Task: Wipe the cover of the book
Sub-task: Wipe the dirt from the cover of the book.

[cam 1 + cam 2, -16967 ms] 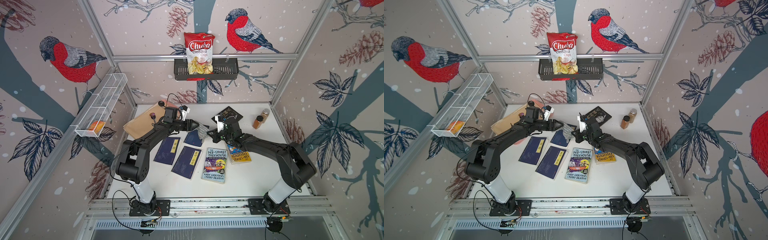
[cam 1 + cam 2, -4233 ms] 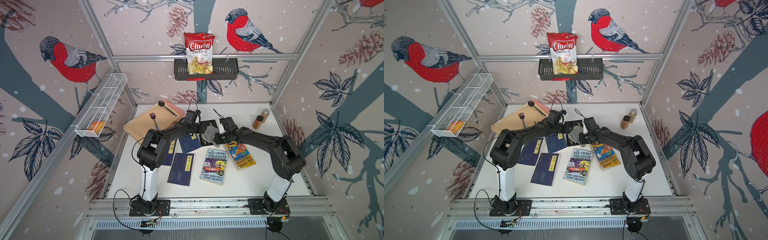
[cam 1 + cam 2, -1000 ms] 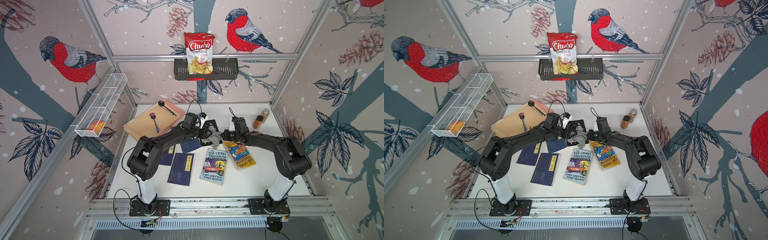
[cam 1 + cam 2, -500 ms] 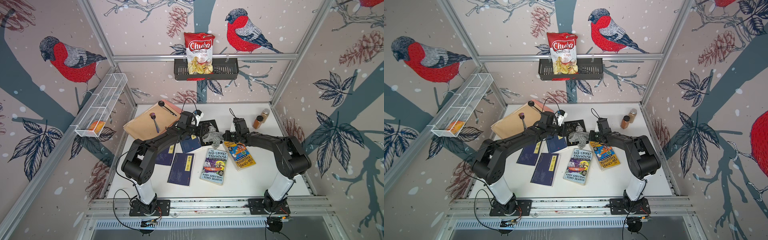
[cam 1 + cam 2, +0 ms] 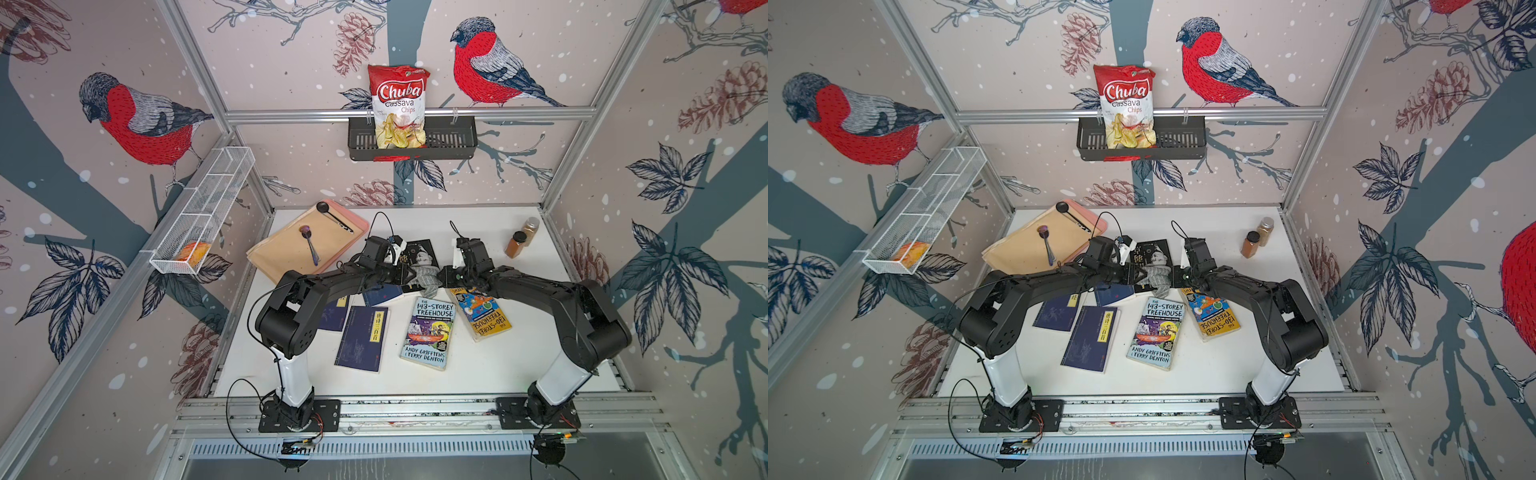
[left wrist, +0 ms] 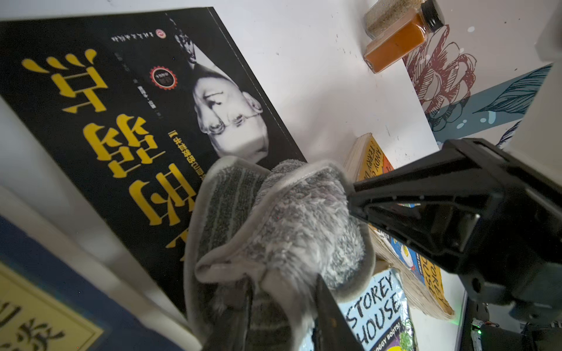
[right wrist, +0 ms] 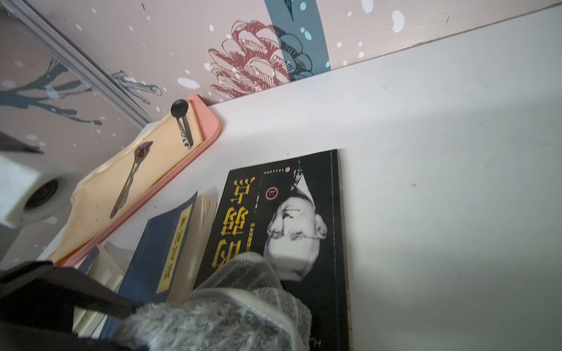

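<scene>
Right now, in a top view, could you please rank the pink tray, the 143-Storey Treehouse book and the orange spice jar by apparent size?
1. pink tray
2. 143-Storey Treehouse book
3. orange spice jar, clearly smallest

**Colour key.** Book (image 6: 127, 100), upper left of the left wrist frame: black cover, yellow characters, grey portrait (a small red seal beside it). Cloth (image 6: 273, 225), centre: grey, dark-striped on one face. In a top view, mid-frame: navy book (image 5: 360, 337) with yellow label; pink tray (image 5: 360, 223); orange spice jar (image 5: 515, 245); upper centre, red-and-white chips bag (image 5: 398, 104).
</scene>
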Motion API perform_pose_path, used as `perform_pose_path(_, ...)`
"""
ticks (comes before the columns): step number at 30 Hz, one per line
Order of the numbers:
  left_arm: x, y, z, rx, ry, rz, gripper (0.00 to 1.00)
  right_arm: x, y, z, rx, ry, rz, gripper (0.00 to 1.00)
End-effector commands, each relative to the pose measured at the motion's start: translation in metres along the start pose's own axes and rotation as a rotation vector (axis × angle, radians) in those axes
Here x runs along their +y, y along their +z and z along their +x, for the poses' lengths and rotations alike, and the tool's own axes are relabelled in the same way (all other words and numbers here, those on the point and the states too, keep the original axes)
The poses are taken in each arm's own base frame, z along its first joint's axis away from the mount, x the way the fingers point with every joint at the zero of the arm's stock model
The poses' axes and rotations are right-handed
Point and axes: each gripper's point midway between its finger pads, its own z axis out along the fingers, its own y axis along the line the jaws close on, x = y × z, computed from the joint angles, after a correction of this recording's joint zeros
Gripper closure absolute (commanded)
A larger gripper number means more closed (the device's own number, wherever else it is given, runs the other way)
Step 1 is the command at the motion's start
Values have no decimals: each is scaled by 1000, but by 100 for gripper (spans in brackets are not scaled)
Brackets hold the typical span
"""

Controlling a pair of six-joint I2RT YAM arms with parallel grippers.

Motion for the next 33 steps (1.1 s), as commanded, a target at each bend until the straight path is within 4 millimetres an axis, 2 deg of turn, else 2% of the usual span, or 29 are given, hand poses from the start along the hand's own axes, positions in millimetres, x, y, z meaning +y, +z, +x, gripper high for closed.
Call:
perform_pose_path(1,-3,2,-8,-25,8,10,70,1,-4,11,40,-39,27,84)
perform_pose_path(9,-3,14,-1,-16,-24,38,74,31,12,29,77,-44,-56,86)
perform_pose_path(10,-4,15,0,-12,-25,44,74,32,14,30,81,-46,-56,83)
perform_pose_path(13,-6,20,4,-1,-24,50,74,27,16,30,81,-41,-16,64)
perform_pose_path(17,-5,21,5,2,-23,43,74,23,0,19,35,-54,29,41)
perform_pose_path(21,-5,21,7,7,-24,47,74,20,-24,-1,-41,-19,26,33)
perform_pose_path(24,-8,23,10,12,-23,70,72,18,-33,-18,-94,34,3,30)
perform_pose_path(28,-14,21,13,3,-19,109,63,14,-25,-29,-97,112,-4,28)
perform_pose_path(33,-27,12,12,-18,4,156,54,19,-9,-29,-86,179,-40,27)
